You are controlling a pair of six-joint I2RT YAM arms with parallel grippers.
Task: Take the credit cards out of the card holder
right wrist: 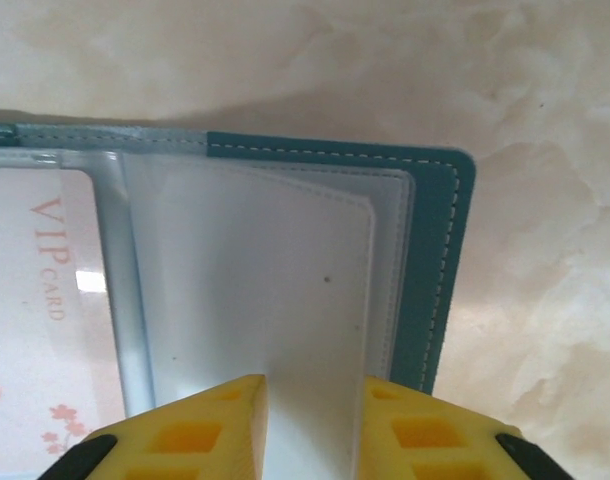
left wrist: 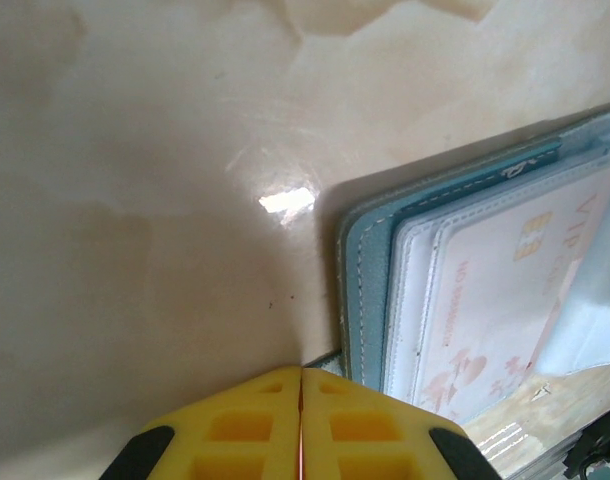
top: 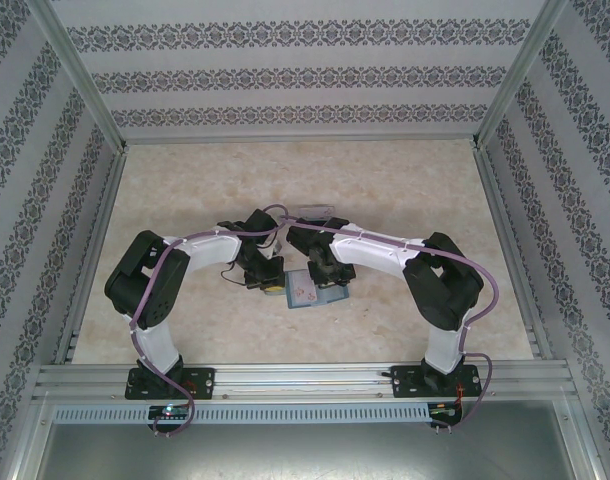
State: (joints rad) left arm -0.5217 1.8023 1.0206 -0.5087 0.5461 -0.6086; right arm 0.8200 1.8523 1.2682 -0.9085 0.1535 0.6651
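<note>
Here the left gripper [left wrist: 301, 375] is clenched, the open card holder [left wrist: 363, 300] just right of its tips, while the right gripper [right wrist: 313, 385] stands released over a clear sleeve [right wrist: 255, 270], a pink credit card [right wrist: 45, 330] left of its jaws.

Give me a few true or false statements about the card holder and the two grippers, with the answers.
1. The card holder lies open on the table. True.
2. The left gripper has its fingers spread wide. False: they are pressed together, by the holder's corner.
3. A VIP card sits in one of the holder's pockets. True.
4. The holder's cover is red. False: it is teal.
5. The right gripper has its fingers apart, with a pale sheet between them. True.
</note>
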